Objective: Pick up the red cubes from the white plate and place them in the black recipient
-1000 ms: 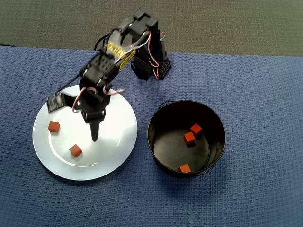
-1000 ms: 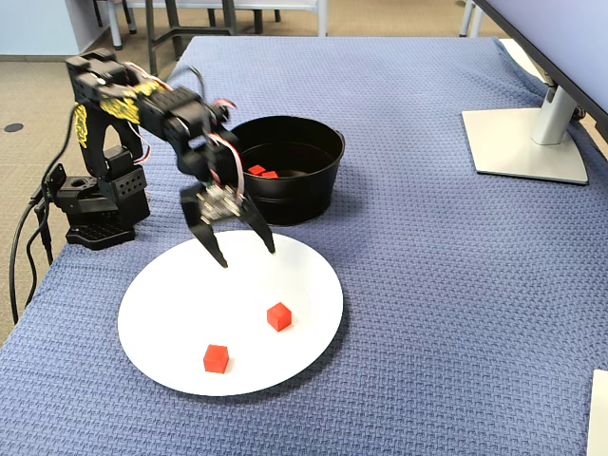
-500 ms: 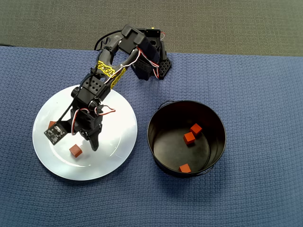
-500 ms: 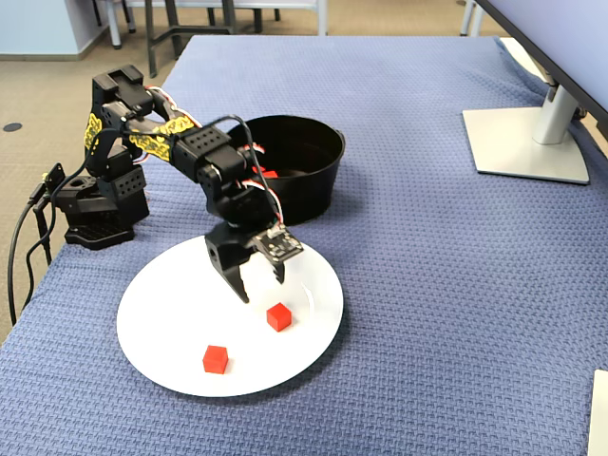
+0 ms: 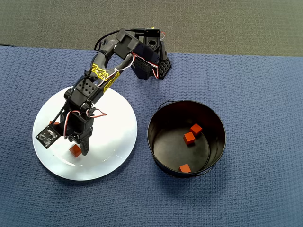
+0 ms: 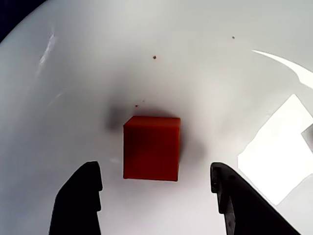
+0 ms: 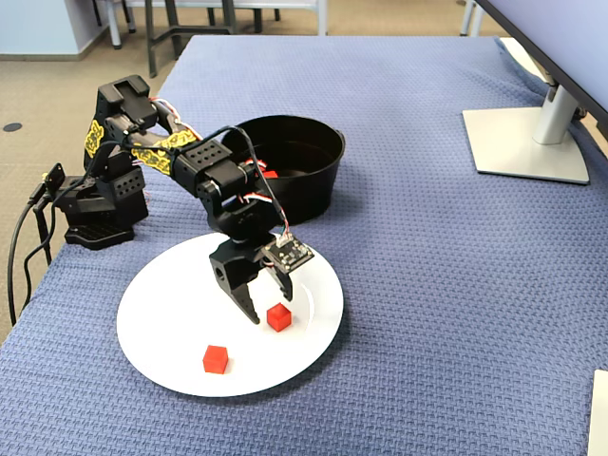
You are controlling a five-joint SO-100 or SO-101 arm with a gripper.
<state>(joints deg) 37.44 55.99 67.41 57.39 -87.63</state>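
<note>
The white plate (image 5: pixel 113 127) lies at the left in the overhead view and also shows in the fixed view (image 7: pixel 171 313). Two red cubes lie on it. One (image 6: pixel 151 148) sits between and just ahead of my open fingertips, untouched; it also shows in the overhead (image 5: pixel 75 150) and fixed (image 7: pixel 278 316) views. The other (image 7: pixel 216 358) lies nearer the plate's rim, mostly hidden under the arm in the overhead view (image 5: pixel 53 123). My gripper (image 6: pixel 155 171) hangs low over the plate, open and empty (image 5: pixel 78 148) (image 7: pixel 266 302). The black recipient (image 5: pixel 154 137) holds three red cubes (image 5: pixel 189 138).
The arm's base (image 7: pixel 95 204) stands at the cloth's edge beyond the plate. The pot (image 7: pixel 313 190) stands right behind the plate in the fixed view. A monitor foot (image 7: pixel 527 142) sits at the far right. Blue cloth covers the table.
</note>
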